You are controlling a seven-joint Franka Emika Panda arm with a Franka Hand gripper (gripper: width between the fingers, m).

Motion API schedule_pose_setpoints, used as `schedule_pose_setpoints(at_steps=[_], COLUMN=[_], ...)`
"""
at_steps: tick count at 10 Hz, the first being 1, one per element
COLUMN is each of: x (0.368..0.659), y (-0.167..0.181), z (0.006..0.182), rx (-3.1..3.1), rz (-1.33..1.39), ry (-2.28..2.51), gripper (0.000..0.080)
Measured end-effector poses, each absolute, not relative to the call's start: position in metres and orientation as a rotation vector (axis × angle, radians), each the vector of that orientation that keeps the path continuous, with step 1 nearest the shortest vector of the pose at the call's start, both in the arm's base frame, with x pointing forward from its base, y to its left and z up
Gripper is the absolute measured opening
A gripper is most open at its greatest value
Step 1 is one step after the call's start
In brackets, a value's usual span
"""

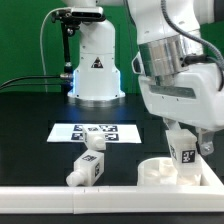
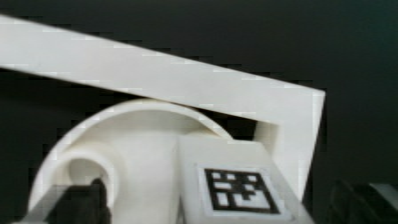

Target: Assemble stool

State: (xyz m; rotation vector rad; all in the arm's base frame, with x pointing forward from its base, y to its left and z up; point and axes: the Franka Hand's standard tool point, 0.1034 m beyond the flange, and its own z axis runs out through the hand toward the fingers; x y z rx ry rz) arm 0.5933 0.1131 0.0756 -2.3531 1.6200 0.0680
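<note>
My gripper (image 1: pixel 184 150) is opening around a white stool leg (image 1: pixel 185 153) with a black-and-white tag, and the leg stands upright on the round white seat disc (image 1: pixel 160 173) at the exterior view's front right. The leg touches the disc. In the wrist view the tagged leg (image 2: pixel 237 188) sits between the dark fingers (image 2: pixel 71 203) of the gripper (image 2: pixel 222 208), with the curved seat (image 2: pixel 125 135) just behind it. Two more tagged legs lie loose on the black table: one (image 1: pixel 93 143) by the marker board, one (image 1: pixel 87 168) nearer the front.
The marker board (image 1: pixel 95 131) lies flat in the middle of the table. A white rail (image 1: pixel 90 195) runs along the front edge and shows as an angled white wall (image 2: pixel 178 70) in the wrist view, close around the seat. The robot base (image 1: pixel 97 70) stands at the back.
</note>
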Motion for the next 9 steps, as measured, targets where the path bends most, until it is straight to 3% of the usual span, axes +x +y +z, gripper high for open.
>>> schedule_pose_setpoints(at_steps=[5, 9], x=[0.596, 0.595], y=[0.111, 0.107], z=[0.104, 0.100], rx=[-2.714, -2.877], rz=[-0.088, -0.150], ry=[0.889, 0.413], gripper=[0.0648, 0.0648])
